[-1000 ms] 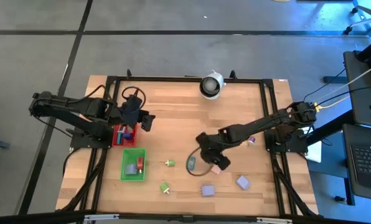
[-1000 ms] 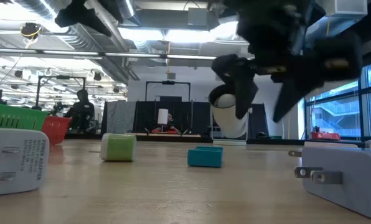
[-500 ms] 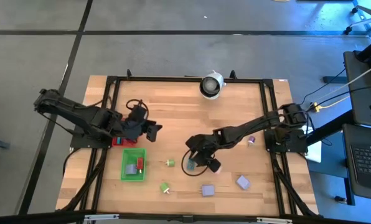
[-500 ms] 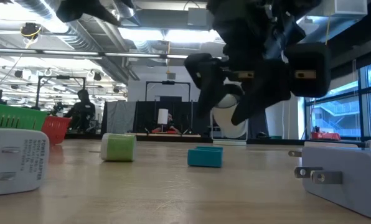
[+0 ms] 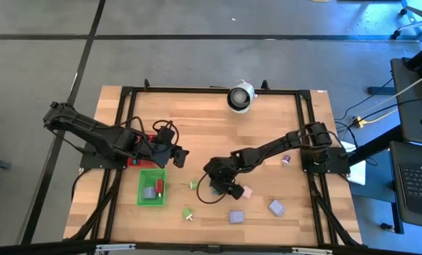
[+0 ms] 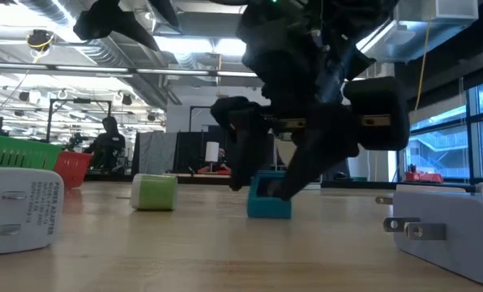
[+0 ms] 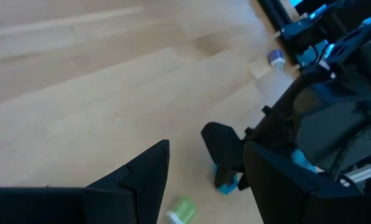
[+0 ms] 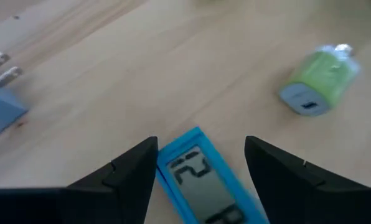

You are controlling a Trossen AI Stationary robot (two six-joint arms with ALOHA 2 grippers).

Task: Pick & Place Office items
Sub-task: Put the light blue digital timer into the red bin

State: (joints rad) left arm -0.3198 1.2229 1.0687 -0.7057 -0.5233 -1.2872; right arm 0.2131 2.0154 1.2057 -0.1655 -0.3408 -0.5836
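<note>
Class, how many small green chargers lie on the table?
2: one charger beside the right pincer, a second charger nearer the front edge. The arms might hide others.

The tabletop (image 5: 211,120) is pale planked wood with a smooth, faintly satin finish and visible grain, framed by matt black metal rails (image 5: 211,90). The right hand (image 8: 201,163) has matt black plastic-looking fingers; the left hand (image 7: 204,180) looks the same. The blue item (image 8: 201,177) between the right fingers is smooth plastic with a grey, slightly glossy display window. The green charger (image 8: 318,84) is satiny plastic with a grey end face. The lavender block (image 6: 448,223) looks like matt plastic with shiny metal prongs. The green tray (image 5: 151,188) is mesh; its material is unclear
</note>
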